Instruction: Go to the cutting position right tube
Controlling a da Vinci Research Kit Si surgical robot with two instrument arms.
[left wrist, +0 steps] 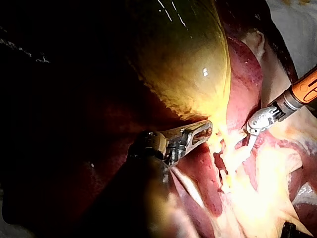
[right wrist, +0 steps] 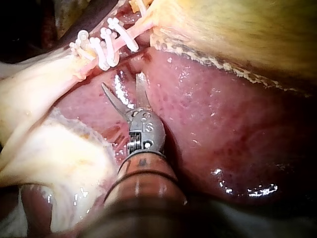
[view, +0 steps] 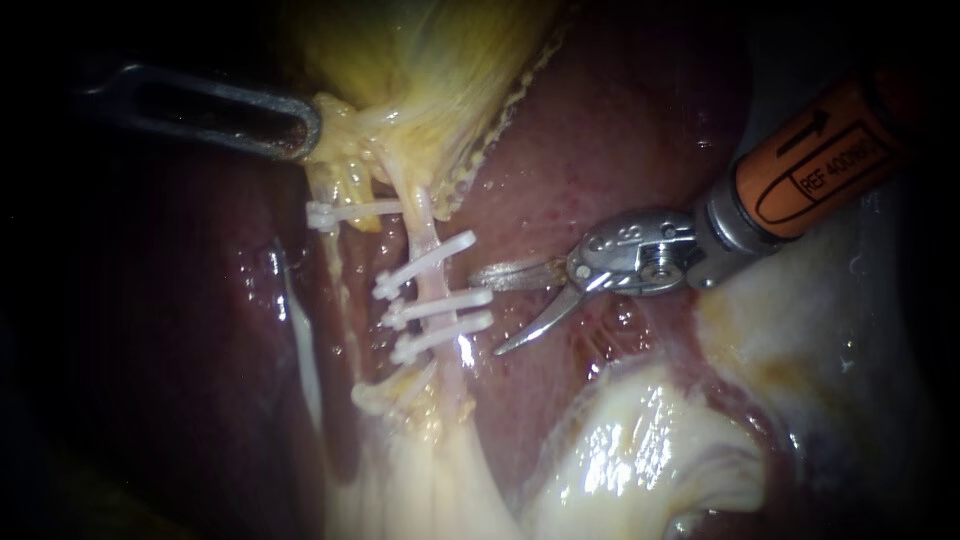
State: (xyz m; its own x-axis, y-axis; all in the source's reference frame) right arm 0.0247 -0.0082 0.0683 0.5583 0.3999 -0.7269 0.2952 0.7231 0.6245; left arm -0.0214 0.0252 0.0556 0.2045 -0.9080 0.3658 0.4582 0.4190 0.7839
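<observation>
- Surgical lab setup: bare liver [view: 620, 120] and yellow-green gallbladder [left wrist: 183, 64], spot-lit, dark all round.
- White clips [view: 440, 300] across a pale tube [view: 428, 235].
- Two slim metal tools on the tissue: left instrument [view: 305, 128], right instrument [view: 485, 313] with orange shaft.

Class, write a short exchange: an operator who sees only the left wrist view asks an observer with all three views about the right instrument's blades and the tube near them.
Operator: Glare washes out my view. Blades open?
Observer: Yes, the right instrument shows blades apart, holding nothing.
Operator: Around anything yet?
Observer: No, the tips stop beside the right tube, with liver between.
Operator: Anything on it?
Observer: White clips cross that tube, level with the blades.
</observation>
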